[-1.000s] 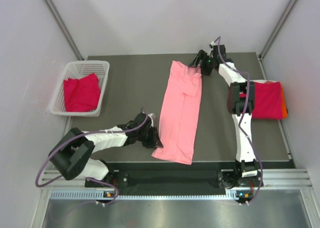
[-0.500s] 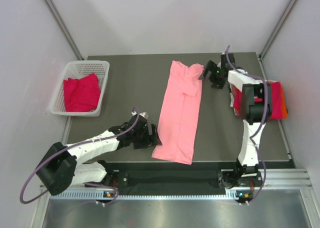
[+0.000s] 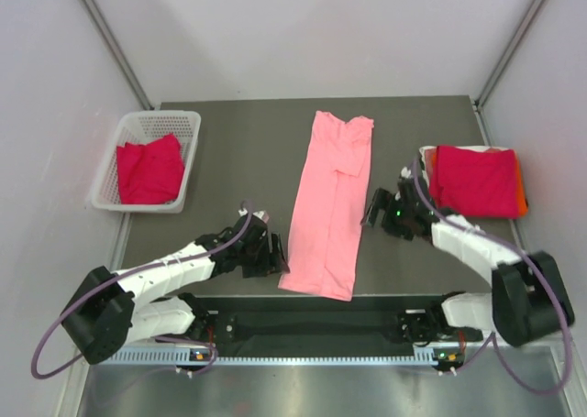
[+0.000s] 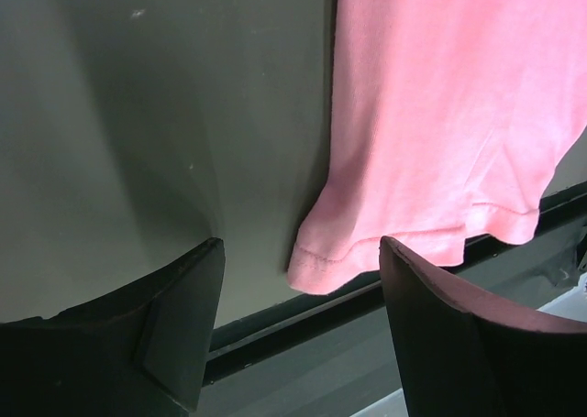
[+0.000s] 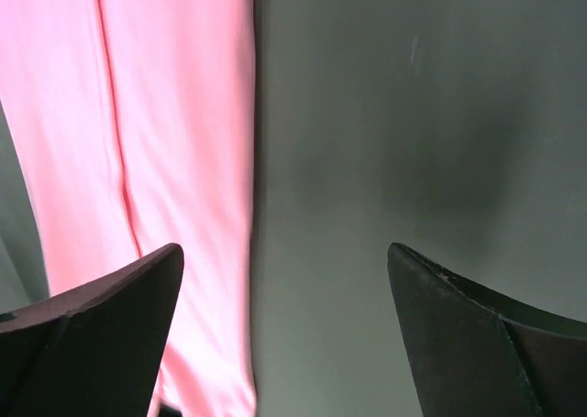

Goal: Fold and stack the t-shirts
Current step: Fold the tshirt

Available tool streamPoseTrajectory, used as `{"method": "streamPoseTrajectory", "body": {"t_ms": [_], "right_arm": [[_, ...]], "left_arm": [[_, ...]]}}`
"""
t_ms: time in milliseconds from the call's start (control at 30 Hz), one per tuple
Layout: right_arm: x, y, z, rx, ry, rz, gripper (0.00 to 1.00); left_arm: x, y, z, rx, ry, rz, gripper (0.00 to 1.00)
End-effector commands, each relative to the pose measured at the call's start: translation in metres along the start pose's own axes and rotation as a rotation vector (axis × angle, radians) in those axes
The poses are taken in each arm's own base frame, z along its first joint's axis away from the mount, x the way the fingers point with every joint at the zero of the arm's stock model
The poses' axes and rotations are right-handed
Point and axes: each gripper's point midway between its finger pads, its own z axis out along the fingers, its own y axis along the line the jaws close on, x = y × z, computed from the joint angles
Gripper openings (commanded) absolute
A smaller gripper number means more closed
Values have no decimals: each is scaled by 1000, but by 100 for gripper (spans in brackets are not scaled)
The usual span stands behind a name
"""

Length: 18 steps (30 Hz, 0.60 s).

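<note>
1. Pink t-shirt (image 3: 330,202) flat mid-surface, folded into a long narrow strip, collar end far, hem end near and just over the near edge of the surface (image 3: 229,151)
2. Crimson t-shirt (image 3: 475,181) folded at the right edge with an orange tee edge (image 3: 521,195) showing beside it; another crimson tee (image 3: 147,171) in the white basket (image 3: 156,117) far left
3. Left jaws apart, empty, low at the near-left hem corner; in the wrist view the corner sits between the fingers, not pinched
4. Right jaws apart, empty, just beside the strip's right edge about mid-length, clear of the cloth
5. Likely step in hand: cross-fold, hem end carried over toward the collar end
6. To do it well:
   - bring right jaws to the near-right hem corner first
   - pinch through all layers at both corners
   - lift level, travel straight along the strip without dragging it
   - lay edges flush, let go only once flat
</note>
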Motion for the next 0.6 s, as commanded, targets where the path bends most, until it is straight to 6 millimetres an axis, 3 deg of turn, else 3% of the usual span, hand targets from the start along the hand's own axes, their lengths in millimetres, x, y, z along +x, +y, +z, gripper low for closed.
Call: {"method": "streamPoseTrajectory", "body": {"t_ms": [0,133,200,267,467,567], "right_arm": [[31,-8,-21,12,-61,29,93],[75,-16,-40,-53,-52,111,82],[84,-17,-49,-95,-72,123,76],[95,-18,-56,-109,-59,129,77],[124,-22,-49,-94,43,88,77],[138,-13,-43,-120,96,72,72]], "left_arm": [[0,-8,-3,31,4,22,73],[2,-10,-2,40,12,29,72],[1,-12,-2,47,7,33,71],[0,-13,-2,44,-1,39,71],[1,-16,-1,43,-1,49,71],[6,-19,4,48,11,54,69]]}}
